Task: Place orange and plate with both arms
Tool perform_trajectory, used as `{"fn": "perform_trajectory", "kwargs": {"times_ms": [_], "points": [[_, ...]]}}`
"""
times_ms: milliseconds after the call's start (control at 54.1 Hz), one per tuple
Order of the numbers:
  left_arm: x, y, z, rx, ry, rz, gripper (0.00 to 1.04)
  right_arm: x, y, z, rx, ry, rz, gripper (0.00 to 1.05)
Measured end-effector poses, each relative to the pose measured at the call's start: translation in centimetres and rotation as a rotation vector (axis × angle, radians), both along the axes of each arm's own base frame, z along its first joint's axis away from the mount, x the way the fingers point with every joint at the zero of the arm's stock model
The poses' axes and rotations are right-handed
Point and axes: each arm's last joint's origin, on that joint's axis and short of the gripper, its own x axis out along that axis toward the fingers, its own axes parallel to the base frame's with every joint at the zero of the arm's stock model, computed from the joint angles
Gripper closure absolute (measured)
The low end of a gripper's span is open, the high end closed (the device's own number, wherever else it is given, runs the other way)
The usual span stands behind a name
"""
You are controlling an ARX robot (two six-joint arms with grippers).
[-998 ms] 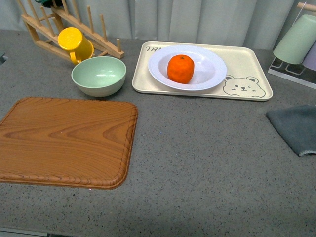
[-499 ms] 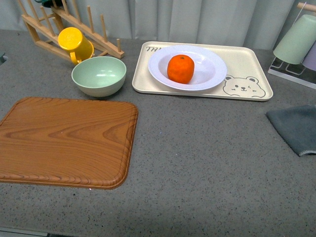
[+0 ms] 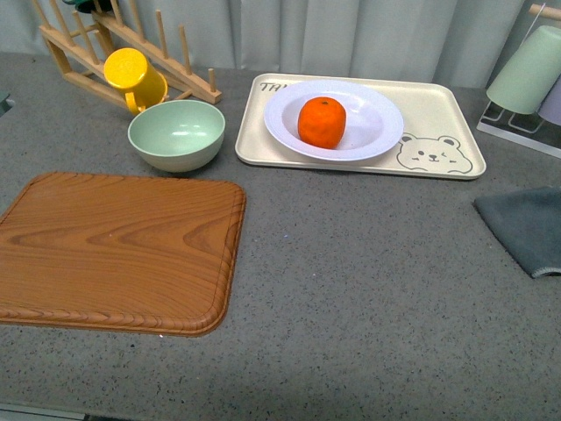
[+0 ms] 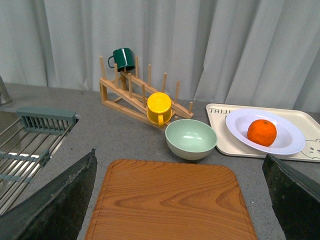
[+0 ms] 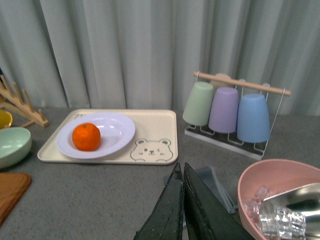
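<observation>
On the grey speckled bench (image 3: 368, 289), toward its far side, a beige rectangular tray with a bear drawing (image 3: 438, 132) carries the round white ribbed-rim plate (image 3: 372, 123), and the bright orange fruit (image 3: 321, 122) sits in that plate, left of centre. Just left of the tray stands a pale green bowl (image 3: 176, 134), with a yellow mug (image 3: 133, 79) on a wooden rack (image 3: 83, 53) behind it. Nearer, a wood-grain board (image 3: 114, 250) lies flat. Neither arm shows in the front view. From its wrist view, the left gripper (image 4: 180, 205) has its jaws spread wide; the right gripper (image 5: 183, 200) has its jaws pressed together, holding nothing
</observation>
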Motion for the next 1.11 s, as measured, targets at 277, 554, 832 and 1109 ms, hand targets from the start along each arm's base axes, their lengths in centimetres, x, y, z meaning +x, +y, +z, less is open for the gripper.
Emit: {"fn": "perform_trajectory", "kwargs": {"times_ms": [277,554,832,1109], "points": [[0.00,0.00,0.00,0.000,0.000,0.000,0.06,-0.09,0.00,0.07,-0.001,-0.010,0.000,0.77],[0.00,0.00,0.00,0.000,0.000,0.000,0.06,-0.09,0.00,0.06,-0.001,-0.010,0.000,0.33],[0.00,0.00,0.00,0.000,0.000,0.000,0.06,-0.09,0.00,0.06,0.000,-0.010,0.000,0.09],[0.00,0.00,0.00,0.000,0.000,0.000,0.06,-0.09,0.00,0.06,0.000,-0.010,0.000,0.09]]}}
